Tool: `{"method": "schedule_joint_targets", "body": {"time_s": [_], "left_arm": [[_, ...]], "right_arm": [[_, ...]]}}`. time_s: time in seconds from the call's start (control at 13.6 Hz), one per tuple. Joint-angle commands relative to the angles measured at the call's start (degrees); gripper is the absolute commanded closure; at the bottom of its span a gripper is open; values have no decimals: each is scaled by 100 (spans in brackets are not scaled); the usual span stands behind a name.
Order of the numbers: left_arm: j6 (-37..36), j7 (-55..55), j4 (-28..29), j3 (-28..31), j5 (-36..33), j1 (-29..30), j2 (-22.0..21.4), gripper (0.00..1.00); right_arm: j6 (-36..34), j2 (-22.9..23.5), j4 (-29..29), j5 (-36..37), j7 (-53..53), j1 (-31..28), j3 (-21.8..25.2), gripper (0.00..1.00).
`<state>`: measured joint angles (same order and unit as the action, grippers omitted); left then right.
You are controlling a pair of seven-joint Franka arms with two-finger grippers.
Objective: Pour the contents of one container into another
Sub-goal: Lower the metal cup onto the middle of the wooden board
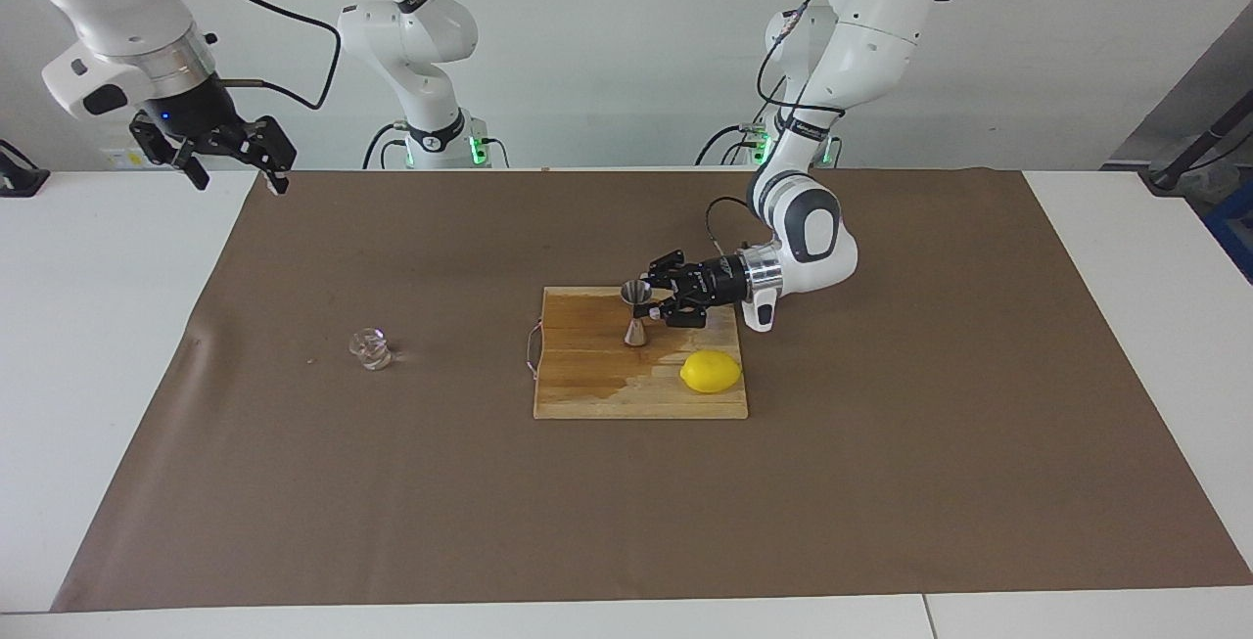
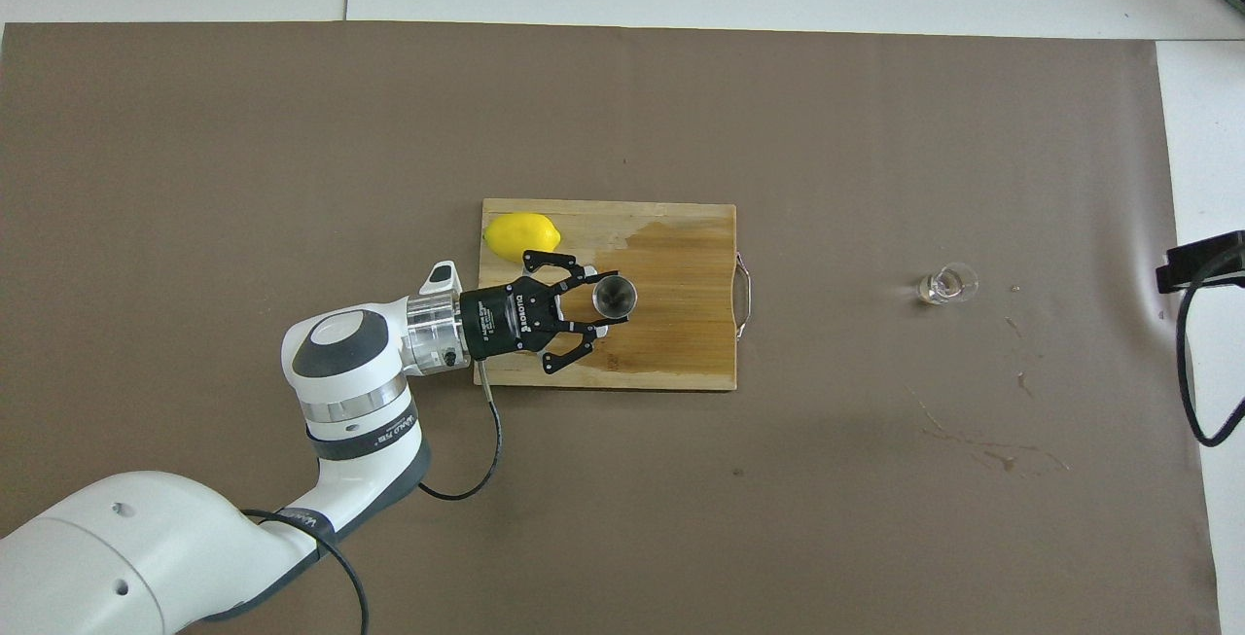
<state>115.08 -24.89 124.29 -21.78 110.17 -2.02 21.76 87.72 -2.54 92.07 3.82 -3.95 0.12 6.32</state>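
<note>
The left gripper [image 1: 648,306] reaches in level from the side and is clamped on the jigger [image 1: 636,314] by its wide upper cup, its outer links splayed to either side. The jigger stands upright on the board [image 1: 597,394]: a small shiny steel piece, two cones joined point to point, the upper cone's round mouth open to the ceiling. From above that mouth [image 2: 615,296] reads as a dark circle with a bright rim, between the fingertips of the left gripper [image 2: 595,308]. Whether its foot rests on the wood or hangs a hair above it cannot be told.

The board is a wooden cutting board [image 2: 681,343] with a wire handle at the end toward the right arm. Part of its surface is darker, as if wet. A lemon [image 1: 711,372] lies on the board's corner, farther from the robots than the jigger and toward the left arm's end, apart from the gripper.

The glass [image 1: 370,348] stands on the brown mat [image 1: 881,482], well apart from the board, toward the right arm's end. It is tiny, squat, clear and faceted, smaller than the lemon. In the overhead view the glass [image 2: 947,285] has a few wet marks on the mat [image 2: 243,178] nearby.

The right gripper [image 1: 235,158] waits high over the mat's edge at its own end, jaws wide apart, holding nothing.
</note>
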Motion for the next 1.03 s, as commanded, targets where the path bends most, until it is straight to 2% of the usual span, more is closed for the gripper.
{"method": "schedule_joint_targets", "body": {"time_s": [0.0, 0.37, 0.95], "left_arm": [[146, 72, -89, 104, 154, -158, 74, 69], [216, 63, -142, 139, 154, -228, 153, 69], [208, 160, -230, 209, 154, -273, 320, 66]], "right_arm": [[87, -18, 57, 23, -255, -56, 1, 0], [87, -9, 57, 23, -282, -56, 1, 0], [96, 96, 30, -56, -1106, -319, 10, 0]]}}
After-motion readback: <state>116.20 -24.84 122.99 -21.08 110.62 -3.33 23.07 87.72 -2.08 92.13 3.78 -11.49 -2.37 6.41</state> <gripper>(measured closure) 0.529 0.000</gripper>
